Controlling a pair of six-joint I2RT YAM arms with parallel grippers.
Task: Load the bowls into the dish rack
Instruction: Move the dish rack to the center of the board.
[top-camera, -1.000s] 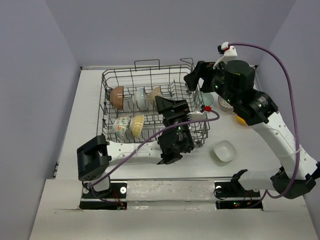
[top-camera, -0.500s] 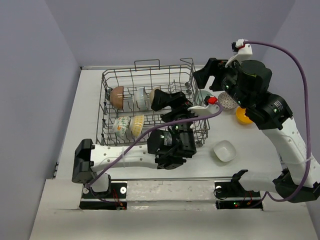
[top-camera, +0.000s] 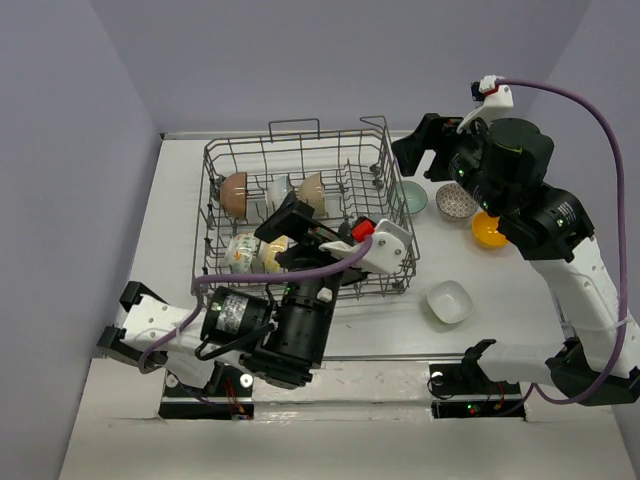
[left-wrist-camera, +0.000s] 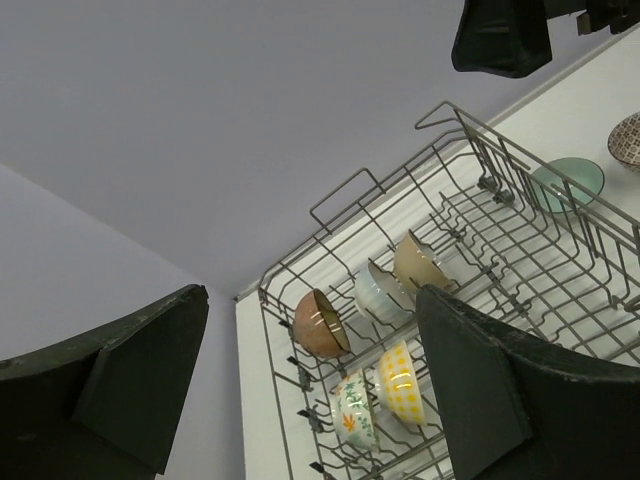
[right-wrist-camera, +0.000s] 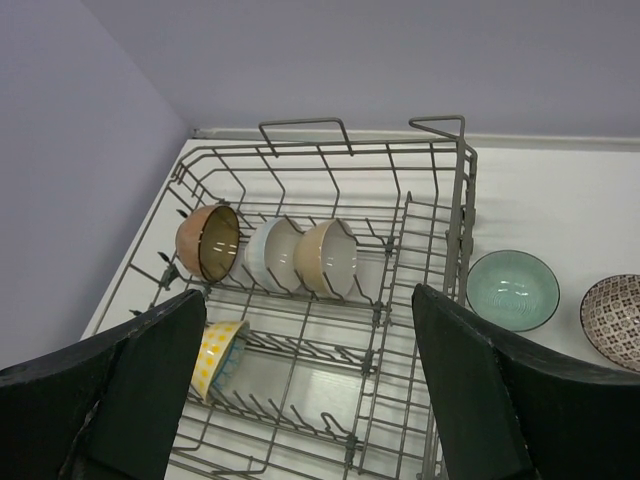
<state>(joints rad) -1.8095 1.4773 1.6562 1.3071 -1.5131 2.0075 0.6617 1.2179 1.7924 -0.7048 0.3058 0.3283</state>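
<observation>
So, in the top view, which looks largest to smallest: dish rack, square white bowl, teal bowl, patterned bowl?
1. dish rack, by far.
2. square white bowl, slightly.
3. teal bowl and patterned bowl: look alike, so unranked.

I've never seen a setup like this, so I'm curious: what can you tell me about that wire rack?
The rack is a square basket of grey metal wire with tall grid sides, loop handles and rows of upright tines. It sits flat on the white table. Five bowls stand on edge in its left half, three behind and two in front. Its right half looks bare. The left arm reaches over its front wall. A teal bowl lies on the table just outside its right wall.
</observation>
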